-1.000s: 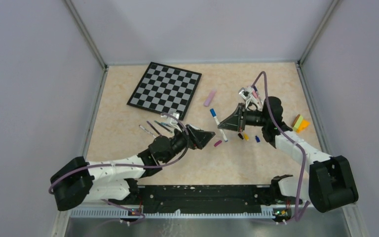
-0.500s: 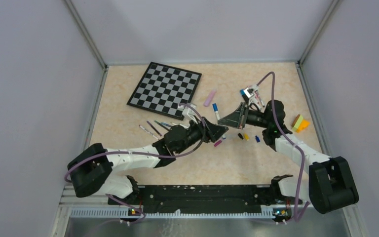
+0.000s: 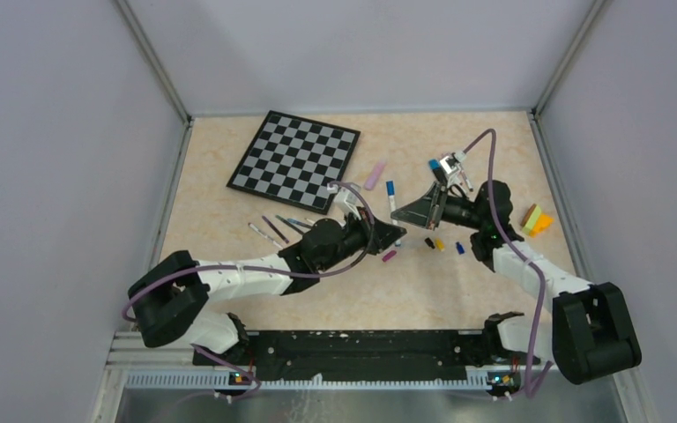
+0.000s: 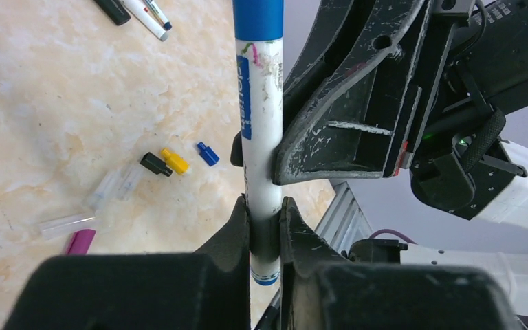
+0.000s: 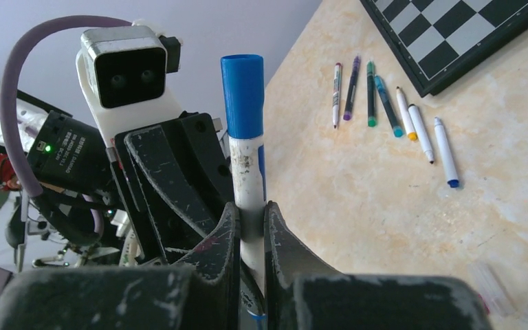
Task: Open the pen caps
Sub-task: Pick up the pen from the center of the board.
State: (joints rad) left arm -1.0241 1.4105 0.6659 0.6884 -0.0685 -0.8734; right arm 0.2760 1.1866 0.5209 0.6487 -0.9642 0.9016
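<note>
Since a second ago my left arm has swung in toward the middle of the counter (image 3: pixel 220 198), and its fingers have gone from wide to narrow. The left fingers (image 4: pixel 234 234) now pinch the tail end of the white marker (image 4: pixel 265 137), and a short stub of barrel shows below them. My right fingers (image 5: pixel 223 240) are clamped tight on the same barrel, on the cap side of the left pair as the left wrist camera shows it (crowded: the two sets of fingers sit just beside each other). The marker's blue cap (image 5: pixel 243 89) is on the pen and stands above both grips, with nothing touching it.

From the left wrist camera, the right arm's black body fills the right side of the view and hides the counter behind it. From the right wrist camera, the left arm and its camera housing block the left side in the same way.

On the counter below the held pen lie a loose black cap (image 4: pixel 155 163), a yellow cap (image 4: pixel 174 161) and a small loose blue cap (image 4: pixel 207 153), close together. A magenta cap (image 4: pixel 80 241) lies a little apart from them, beside some clear pieces.

Farther left, a row of thin pens (image 5: pixel 385 103) lies near the chessboard (image 3: pixel 295 160). A pink pen (image 3: pixel 375 175) lies near the board's right corner. The yellow-orange block (image 3: pixel 536 218) sits well apart, by the right wall.
</note>
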